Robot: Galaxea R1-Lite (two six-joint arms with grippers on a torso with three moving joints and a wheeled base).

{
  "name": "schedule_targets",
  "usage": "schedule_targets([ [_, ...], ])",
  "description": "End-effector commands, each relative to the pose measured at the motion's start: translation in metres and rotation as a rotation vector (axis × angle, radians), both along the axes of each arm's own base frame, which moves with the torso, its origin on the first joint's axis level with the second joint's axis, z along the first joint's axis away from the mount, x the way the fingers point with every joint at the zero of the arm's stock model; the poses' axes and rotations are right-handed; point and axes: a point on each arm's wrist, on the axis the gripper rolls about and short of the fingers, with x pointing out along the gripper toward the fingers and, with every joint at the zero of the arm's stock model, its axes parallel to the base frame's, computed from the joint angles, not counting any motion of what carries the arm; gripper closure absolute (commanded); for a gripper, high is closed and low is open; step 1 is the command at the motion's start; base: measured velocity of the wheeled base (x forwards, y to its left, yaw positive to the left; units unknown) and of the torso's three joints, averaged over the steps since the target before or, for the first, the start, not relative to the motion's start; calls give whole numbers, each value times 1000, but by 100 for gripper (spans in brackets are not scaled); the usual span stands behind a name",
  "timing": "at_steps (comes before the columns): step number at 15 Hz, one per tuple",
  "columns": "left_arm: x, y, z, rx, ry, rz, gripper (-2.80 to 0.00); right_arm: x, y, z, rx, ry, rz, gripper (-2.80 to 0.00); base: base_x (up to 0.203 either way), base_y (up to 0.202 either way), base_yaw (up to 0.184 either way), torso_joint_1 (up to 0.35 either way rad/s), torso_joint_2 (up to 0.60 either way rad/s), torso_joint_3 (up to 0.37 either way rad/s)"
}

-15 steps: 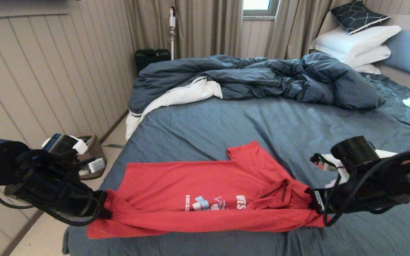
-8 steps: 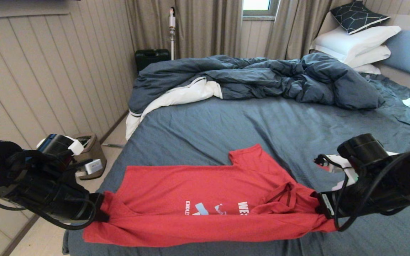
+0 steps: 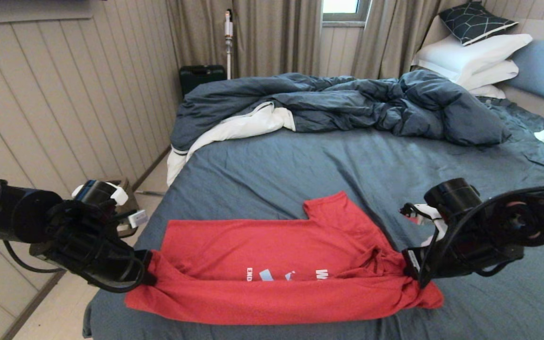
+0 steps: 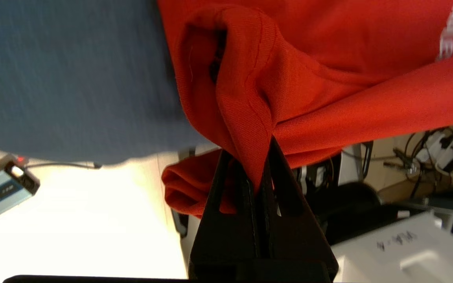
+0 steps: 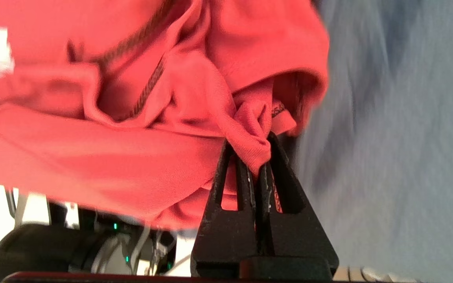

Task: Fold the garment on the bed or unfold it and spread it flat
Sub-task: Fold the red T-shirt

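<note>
Beyond the garment (image 3: 272, 264), a rumpled duvet (image 3: 347, 106), white pillows (image 3: 470, 59).

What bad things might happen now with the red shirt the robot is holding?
The left gripper pinches only a thin bunch of the red shirt, so it may slip free. The right gripper holds a small wad too. The lifted near edge sags over the print, so it might land crooked on the bed.

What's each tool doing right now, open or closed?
Left tool: closed, gripping the red T-shirt.
Right tool: closed, gripping the same T-shirt.
</note>
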Motion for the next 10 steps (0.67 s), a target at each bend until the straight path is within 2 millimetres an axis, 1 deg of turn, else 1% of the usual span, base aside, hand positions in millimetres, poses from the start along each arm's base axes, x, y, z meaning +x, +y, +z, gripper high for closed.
schedule_targets([
  [1, 11, 1, -12, 2, 29, 11, 0, 11, 2, -15, -1, 32, -2, 0, 0, 0, 0, 0, 0, 0],
  [3, 16, 4, -15, 2, 33, 26, 0, 17, 2, -18, -1, 33, -4, 0, 0, 0, 0, 0, 0, 0],
  [7, 17, 10, -19, 1, 49, 43, 0, 20, 3, -20, -2, 35, -5, 0, 0, 0, 0, 0, 0, 0],
  [8, 16, 10, -19, 0, 49, 43, 0, 20, 3, -19, -1, 30, -6, -280, 0, 0, 0, 0, 0, 0],
  [9, 16, 10, -19, -2, 46, 42, 0, 21, 3, -19, -2, 29, -7, -280, 0, 0, 0, 0, 0, 0],
  [10, 16, 10, -19, -4, 41, 42, -280, 20, 2, -17, -1, 24, -9, -280, 0, 0, 0, 0, 0, 0],
])
